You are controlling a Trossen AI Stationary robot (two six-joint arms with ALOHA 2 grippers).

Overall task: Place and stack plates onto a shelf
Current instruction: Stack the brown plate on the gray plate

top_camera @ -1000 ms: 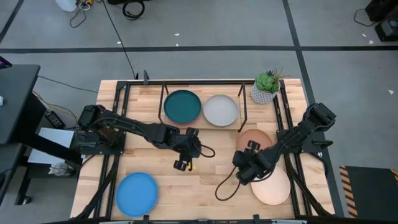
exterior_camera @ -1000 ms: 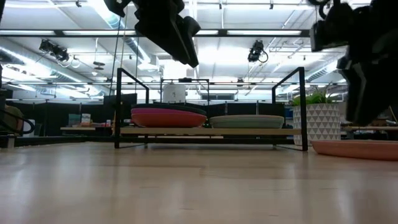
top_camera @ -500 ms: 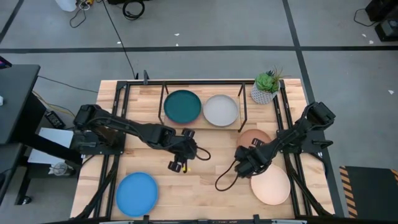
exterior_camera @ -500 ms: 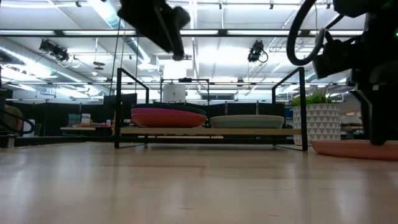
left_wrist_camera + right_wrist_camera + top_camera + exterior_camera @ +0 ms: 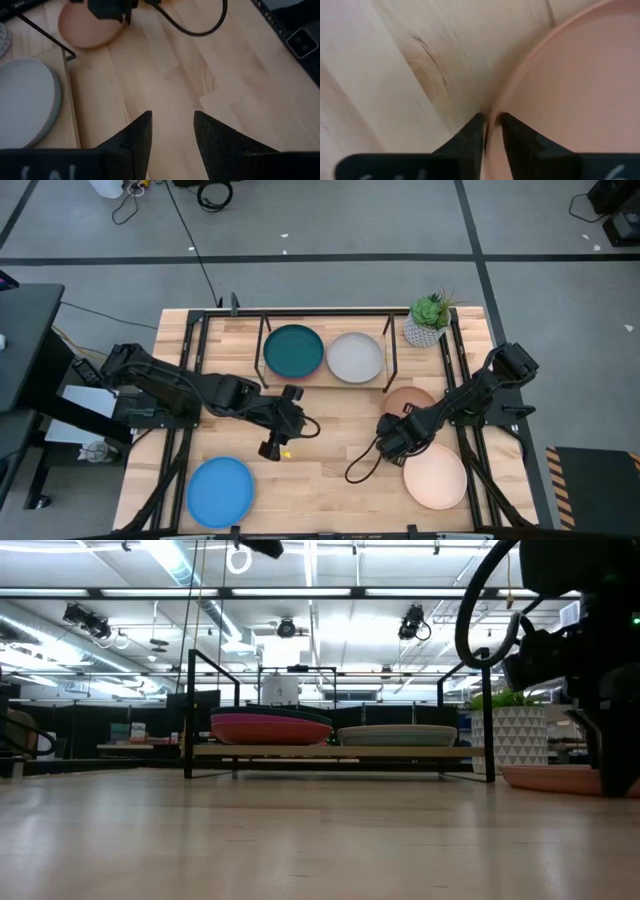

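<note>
Our right gripper (image 5: 490, 131) sits low at the rim of the terracotta plate, its fingers pinched close with the plate's edge caught between them, so we read it as clamped on that rim. We judge it bites the edge because a flat plate offers no other hold from above. In the high view this gripper (image 5: 393, 444) is at about seven o'clock of the terracotta plate, and the cream-peach plate lies just beyond, toward five.

Our left gripper (image 5: 171, 131) hangs over bare wood near the table's middle with its fingers parted and nothing between them; we take it to be waiting clear of the right arm's path.

Farther out at twelve o'clock stands the shelf (image 5: 262, 340), already carrying two stacks, topped by the dark teal plate (image 5: 293, 351) and the light grey plate (image 5: 355, 357). The blue plate (image 5: 220, 491) rests alone at seven o'clock, and a potted plant (image 5: 428, 319) stands at the shelf's right end.
</note>
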